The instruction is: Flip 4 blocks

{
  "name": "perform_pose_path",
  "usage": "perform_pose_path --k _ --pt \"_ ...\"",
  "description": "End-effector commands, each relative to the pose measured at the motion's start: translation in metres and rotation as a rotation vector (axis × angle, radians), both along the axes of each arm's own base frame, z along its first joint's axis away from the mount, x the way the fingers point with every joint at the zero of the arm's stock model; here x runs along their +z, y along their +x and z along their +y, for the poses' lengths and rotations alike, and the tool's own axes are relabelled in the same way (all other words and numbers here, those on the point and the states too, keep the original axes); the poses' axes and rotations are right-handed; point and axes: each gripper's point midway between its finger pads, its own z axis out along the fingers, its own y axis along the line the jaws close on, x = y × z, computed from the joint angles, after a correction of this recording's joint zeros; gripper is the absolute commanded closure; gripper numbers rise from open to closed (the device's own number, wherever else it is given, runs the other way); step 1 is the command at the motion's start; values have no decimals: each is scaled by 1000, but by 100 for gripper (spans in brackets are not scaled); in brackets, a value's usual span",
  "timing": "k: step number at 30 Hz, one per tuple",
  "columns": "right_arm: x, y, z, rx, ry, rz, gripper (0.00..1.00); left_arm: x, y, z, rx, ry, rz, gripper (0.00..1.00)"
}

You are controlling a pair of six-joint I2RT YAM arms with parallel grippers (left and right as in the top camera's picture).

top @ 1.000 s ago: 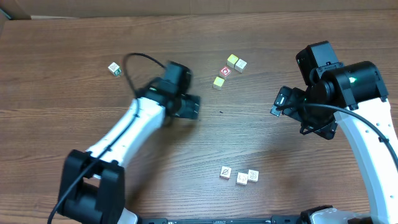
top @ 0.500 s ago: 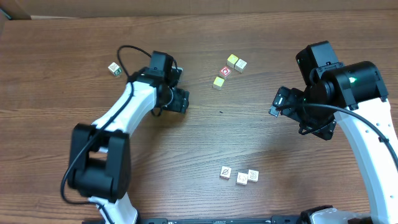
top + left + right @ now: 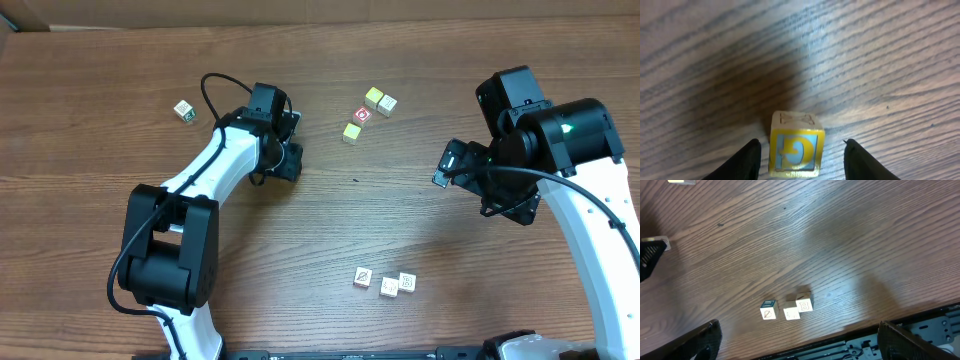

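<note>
- Showing a brown wood-grain surface [image 3: 90, 60] from above, with a white-and-black arm reaching in from the near edge on each side.
- Far left, towards the back: a small green-and-white cube [image 3: 183, 110], alone and well apart from everything else.
- Left of centre: the left arm [image 3: 215, 170] stretched away from the near edge, its left hand [image 3: 801, 145] pointed down and hiding what sits beneath it in the overhead view.
- In the left wrist view: a yellow-edged block [image 3: 796, 152] resting on the surface between the two dark fingers [image 3: 745, 162], with a pale greyish face and yellow letter towards the camera and a pale top with a faint drawing.
- Left hand partly spread, astride that block, a strip of wood grain showing on either side; not gripping.
- Centre back: a loose cluster of a red-faced cube [image 3: 362, 115], a yellow cube [image 3: 373, 96] touching a tan cube [image 3: 388, 104], and a yellow-green cube [image 3: 351, 131] nearest the front.
- Centre, near the front edge: three pale blocks in a short row, with the left block [image 3: 363, 277] just beside the middle block [image 3: 389, 287], which touches the right block [image 3: 407, 282].
- Right: the right arm [image 3: 585, 240] bent over the surface, its right hand [image 3: 799, 330] spread wide, holding nothing, raised clear of the wood.
</note>
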Motion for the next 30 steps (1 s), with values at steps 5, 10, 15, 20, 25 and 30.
perform_pose_path --k 5,10,15,20,25,30 --pt "0 0 0 2 3 -2 0 7 7 -5 -2 -18 -20 59" --pt "0 -1 -1 2 2 0 0 7 8 -5 -2 -19 -21 64" --pt "0 -2 -1 2 0 7 0 6 6 -4 -2 -16 -13 66" --pt "0 -3 -1 2 -1 11 0 6 5 -3 0 -8 -11 68" --pt "0 -4 -1 2 -1 13 0 3 5 -3 1 -6 -6 69" --pt "0 -4 -1 2 -1 13 0 -18 -2 -1 1 9 52 72"
